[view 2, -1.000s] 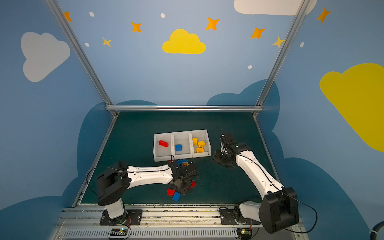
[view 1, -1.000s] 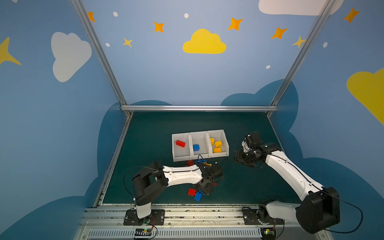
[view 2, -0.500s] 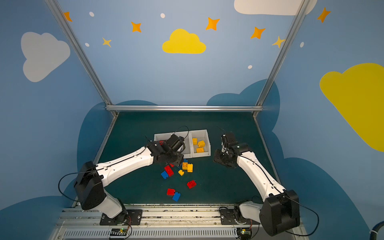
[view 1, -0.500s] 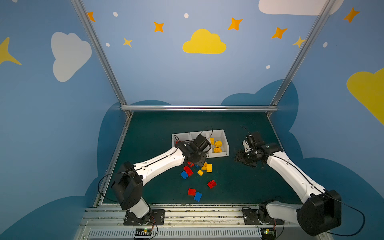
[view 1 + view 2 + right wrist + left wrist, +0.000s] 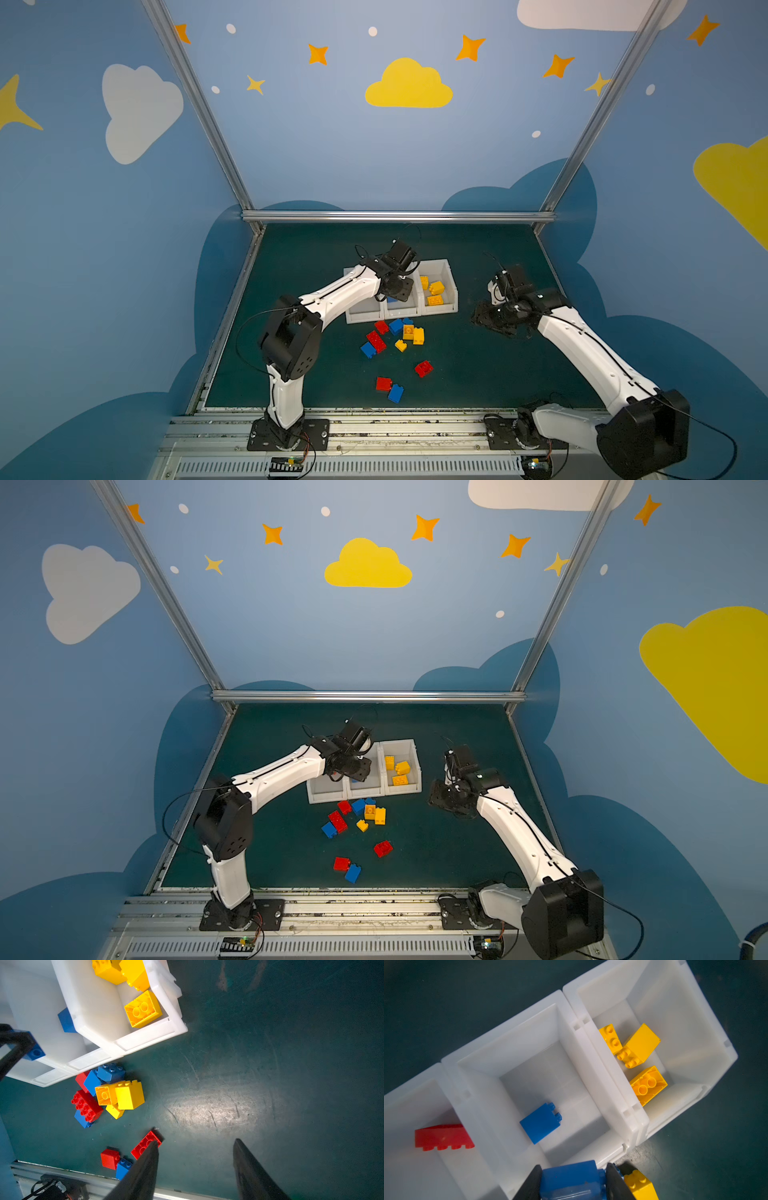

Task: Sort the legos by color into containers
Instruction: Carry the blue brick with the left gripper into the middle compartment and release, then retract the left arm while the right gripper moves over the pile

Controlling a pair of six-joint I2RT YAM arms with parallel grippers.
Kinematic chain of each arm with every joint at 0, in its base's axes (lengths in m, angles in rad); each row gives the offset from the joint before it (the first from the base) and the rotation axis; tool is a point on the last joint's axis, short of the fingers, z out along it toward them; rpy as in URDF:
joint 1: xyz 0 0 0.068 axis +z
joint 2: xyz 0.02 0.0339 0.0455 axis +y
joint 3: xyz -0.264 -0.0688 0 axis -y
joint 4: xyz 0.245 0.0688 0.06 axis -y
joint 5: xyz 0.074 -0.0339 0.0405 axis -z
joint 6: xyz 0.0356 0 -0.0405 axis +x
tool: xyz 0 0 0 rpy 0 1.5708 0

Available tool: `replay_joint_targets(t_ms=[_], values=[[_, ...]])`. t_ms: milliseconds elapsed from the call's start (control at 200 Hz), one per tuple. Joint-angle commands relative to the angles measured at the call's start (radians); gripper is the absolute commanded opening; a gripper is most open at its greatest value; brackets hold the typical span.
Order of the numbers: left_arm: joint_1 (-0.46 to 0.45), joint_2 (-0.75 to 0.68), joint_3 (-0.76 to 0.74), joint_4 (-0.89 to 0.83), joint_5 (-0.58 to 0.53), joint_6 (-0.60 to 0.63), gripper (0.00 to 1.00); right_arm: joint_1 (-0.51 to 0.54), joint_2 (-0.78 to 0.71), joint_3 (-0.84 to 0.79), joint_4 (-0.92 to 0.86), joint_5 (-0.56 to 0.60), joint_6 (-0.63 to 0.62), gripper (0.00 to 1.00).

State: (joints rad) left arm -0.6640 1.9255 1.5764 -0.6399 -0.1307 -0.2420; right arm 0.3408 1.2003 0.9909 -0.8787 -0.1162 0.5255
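My left gripper (image 5: 574, 1167) is shut on a blue lego (image 5: 569, 1180) and hovers above the near wall of the middle white container (image 5: 527, 1022), which holds one blue lego (image 5: 540, 1124). In both top views the left gripper (image 5: 397, 286) (image 5: 353, 767) hangs over the row of containers. The left container (image 5: 409, 1088) holds a red lego (image 5: 442, 1136). The right container (image 5: 679, 1012) holds three yellow legos (image 5: 640, 1043). My right gripper (image 5: 195, 1141) (image 5: 492, 320) is open and empty over bare mat, to the right of the containers.
Loose red, blue and yellow legos (image 5: 395, 334) lie clustered just in front of the containers. Nearer the front edge lie a red lego (image 5: 423, 368), another red lego (image 5: 383, 383) and a blue lego (image 5: 395, 392). A metal rail (image 5: 374, 415) borders the front.
My left arm has swung from the front legos back to the containers, carrying the blue lego, and now hangs over the middle one. The right arm has hardly moved.
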Motion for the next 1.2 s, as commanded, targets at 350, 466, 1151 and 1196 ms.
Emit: replay_joint_targets(t_ms=[350,466,1151,1196], values=[[0.026,-0.114,-0.034,0.019,0.003,-0.017,0.74,-0.004,-0.02,-0.004,-0.03,-0.002,0.008,0.59],[0.048,-0.256,-0.163,0.056,0.003,-0.045,0.76,-0.003,-0.012,-0.006,-0.022,-0.009,0.008,0.59],[0.102,-1.131,-0.887,0.119,-0.104,-0.292,0.99,0.274,0.33,0.175,0.066,-0.003,0.021,0.58],[0.103,-1.17,-0.905,0.101,-0.114,-0.302,0.99,0.298,0.351,0.193,0.066,0.008,0.025,0.57]])
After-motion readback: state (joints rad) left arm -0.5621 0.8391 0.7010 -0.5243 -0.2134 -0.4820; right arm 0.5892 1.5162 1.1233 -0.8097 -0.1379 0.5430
